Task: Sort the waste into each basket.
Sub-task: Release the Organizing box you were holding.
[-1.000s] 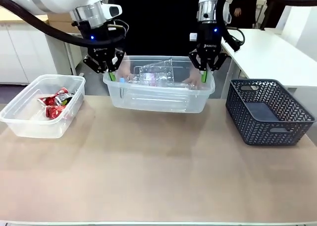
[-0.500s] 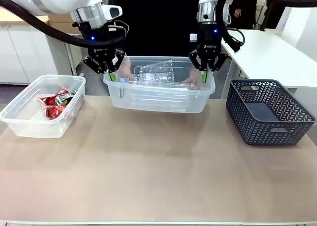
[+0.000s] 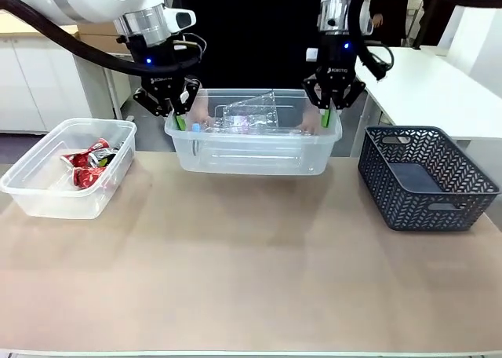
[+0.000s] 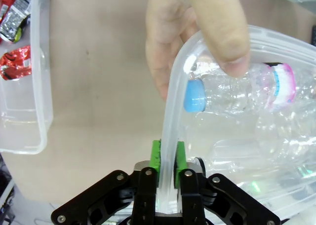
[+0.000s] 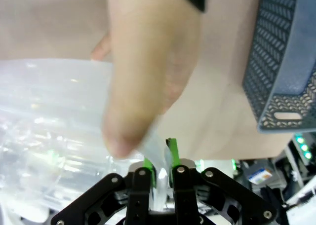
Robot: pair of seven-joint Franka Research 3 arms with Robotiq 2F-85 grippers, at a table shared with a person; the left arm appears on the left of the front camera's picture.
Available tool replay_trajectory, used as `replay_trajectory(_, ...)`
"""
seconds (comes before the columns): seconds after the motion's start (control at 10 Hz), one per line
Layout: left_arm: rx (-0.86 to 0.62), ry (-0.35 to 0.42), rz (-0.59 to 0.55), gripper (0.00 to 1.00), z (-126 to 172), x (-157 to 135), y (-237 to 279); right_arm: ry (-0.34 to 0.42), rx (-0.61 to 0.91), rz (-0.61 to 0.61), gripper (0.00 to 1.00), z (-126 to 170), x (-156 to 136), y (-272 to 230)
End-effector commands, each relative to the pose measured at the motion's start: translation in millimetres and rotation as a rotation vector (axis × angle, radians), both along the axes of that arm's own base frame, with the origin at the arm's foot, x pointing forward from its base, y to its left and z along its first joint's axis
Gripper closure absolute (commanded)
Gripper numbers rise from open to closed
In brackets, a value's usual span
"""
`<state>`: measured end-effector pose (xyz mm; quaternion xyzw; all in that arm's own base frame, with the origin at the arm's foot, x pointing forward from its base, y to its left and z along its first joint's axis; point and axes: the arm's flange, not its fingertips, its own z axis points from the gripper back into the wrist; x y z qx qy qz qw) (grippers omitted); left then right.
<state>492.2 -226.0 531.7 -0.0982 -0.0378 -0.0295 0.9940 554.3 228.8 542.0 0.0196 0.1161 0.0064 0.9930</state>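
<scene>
The bottle tub (image 3: pixel 251 158) is held up at 12 o'clock over the table, with bottles (image 3: pixel 247 118) inside. The left gripper (image 3: pixel 174 116) pinches its wall at the tub's 9 o'clock end, jaws narrow. The right gripper (image 3: pixel 325 115) has its pads on both sides of the rim at 3 o'clock; I cannot tell if it pinches. A hand (image 4: pixel 197 32) holds the rim too. I think both grippers should let go together and rise straight up, so the tub does not tip. The packets (image 3: pixel 88 160) lie in the tub at 9 o'clock.

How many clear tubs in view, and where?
2. One tub sits at the table's left holding red packets; the other tub is held up over mid-table, far side, holding bottles. None seem hidden.
</scene>
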Motion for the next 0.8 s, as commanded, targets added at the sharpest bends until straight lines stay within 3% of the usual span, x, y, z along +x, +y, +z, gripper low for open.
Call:
replay_trajectory(0.0, 0.009, -0.049, -0.032, 0.00, 21, -11, 7, -0.178, 0.035, -0.130, 0.20, 12, -66, -35)
replay_trajectory(0.1, 0.006, -0.075, -0.026, 0.00, 30, -19, 15, -0.230, 0.051, -0.154, 0.00, 18, -84, -43)
replay_trajectory(0.2, -0.008, -0.107, -0.026, 0.00, 40, -29, 23, -0.278, 0.055, -0.196, 0.00, 23, -100, -51)
replay_trajectory(0.3, -0.021, -0.142, -0.025, 0.14, 48, -41, 30, -0.333, 0.086, -0.205, 0.00, 29, -113, -56)
replay_trajectory(0.4, -0.034, -0.166, -0.039, 0.05, 51, -51, 33, -0.371, 0.100, -0.212, 0.08, 32, -125, -58)
replay_trajectory(0.5, -0.048, -0.175, -0.086, 0.00, 49, -63, 35, -0.397, 0.117, -0.207, 0.00, 33, -136, -59)
replay_trajectory(0.7, -0.079, -0.163, -0.181, 0.00, 42, -77, 40, -0.427, 0.141, -0.222, 0.00, 31, -148, -61)
